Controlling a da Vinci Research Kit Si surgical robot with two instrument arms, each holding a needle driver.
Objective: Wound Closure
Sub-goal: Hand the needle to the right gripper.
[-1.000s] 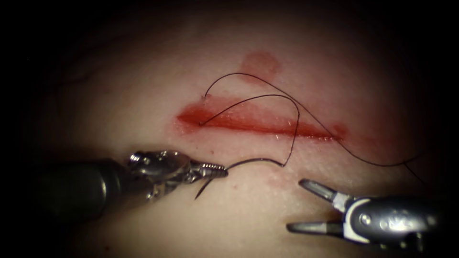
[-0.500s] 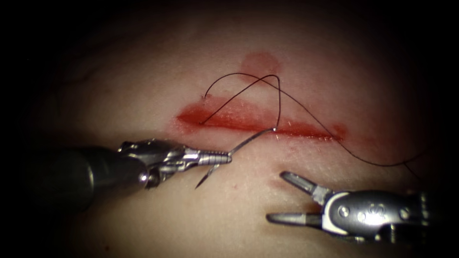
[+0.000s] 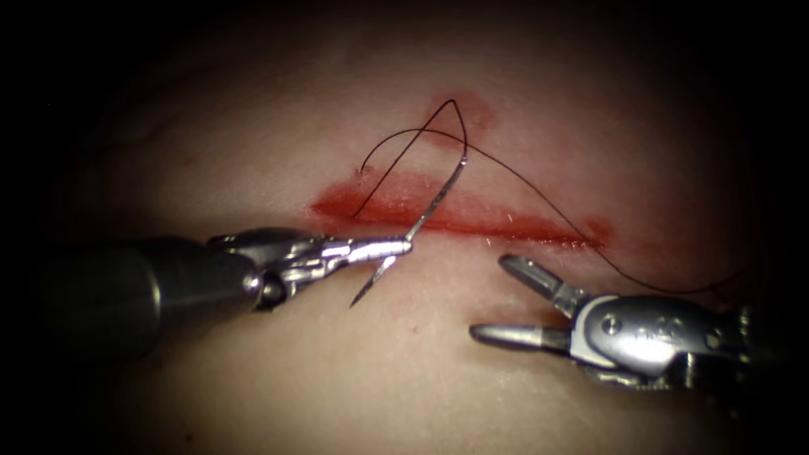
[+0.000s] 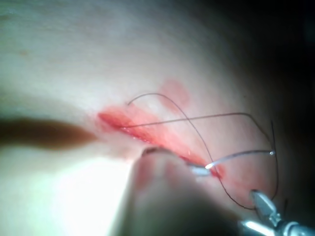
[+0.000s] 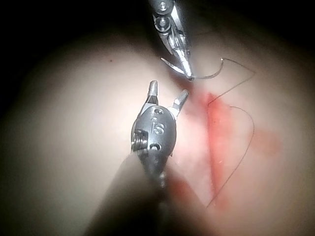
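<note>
Endoscope view: one curved steel needle [image 3: 410,233] sits left of centre, free of the tissue, clamped partway along its curve, nearer the point, in the closed jaws of the left tool [image 3: 403,247]. Its sharp tip points down-left below the jaws; its thread end rises up-right across the cut [image 3: 455,217]. One thin black thread [image 3: 522,181] runs from that end, peaks over a pale red stain, drops to the left end of the cut, and a second arc sweeps off toward the right edge. The cut is a single long horizontal slit, wet with red fluid [image 3: 354,202], in pale, smooth tissue [image 3: 421,371]. At lower right, the right tool [image 3: 493,297], shiny metal with ridged jaws, holds nothing; its two jaws stand spread apart just below the cut.
</note>
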